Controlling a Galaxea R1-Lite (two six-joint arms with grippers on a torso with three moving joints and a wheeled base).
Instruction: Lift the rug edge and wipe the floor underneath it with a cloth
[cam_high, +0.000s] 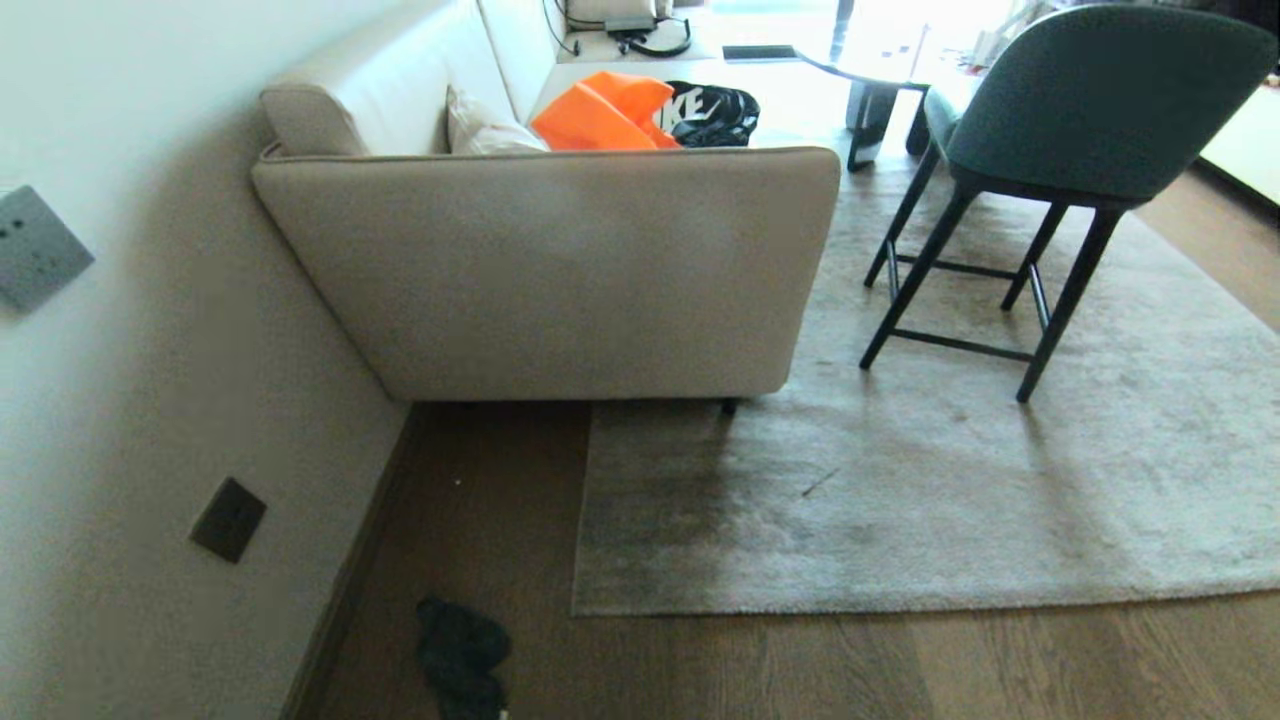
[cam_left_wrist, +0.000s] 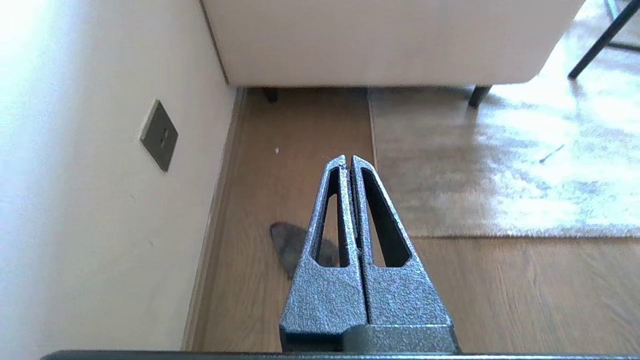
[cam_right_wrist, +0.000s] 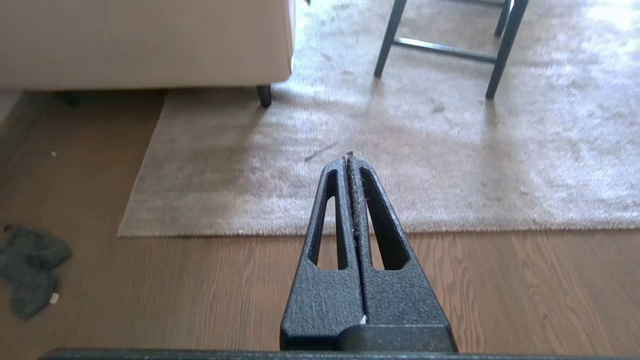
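Observation:
The light-grey rug (cam_high: 950, 480) lies flat on the brown wood floor (cam_high: 700, 665), and its near rug edge (cam_high: 900, 608) and left corner (cam_high: 578, 610) face me. A small dark grey cloth (cam_high: 460, 655) lies crumpled on the floor close to the wall, left of that corner. My left gripper (cam_left_wrist: 347, 159) is shut and empty, held above the floor with the cloth (cam_left_wrist: 290, 245) partly hidden behind its fingers. Over the rug edge (cam_right_wrist: 450, 231) hangs my right gripper (cam_right_wrist: 348, 156), shut with nothing in it; the cloth (cam_right_wrist: 30, 267) lies far off to its side. Neither arm shows in the head view.
A beige sofa (cam_high: 560, 270) stands against the wall (cam_high: 130, 400), one leg on the rug. A dark green chair (cam_high: 1080, 110) with black legs stands on the rug at the right. Wall plates (cam_high: 228, 518) sit low on the wall.

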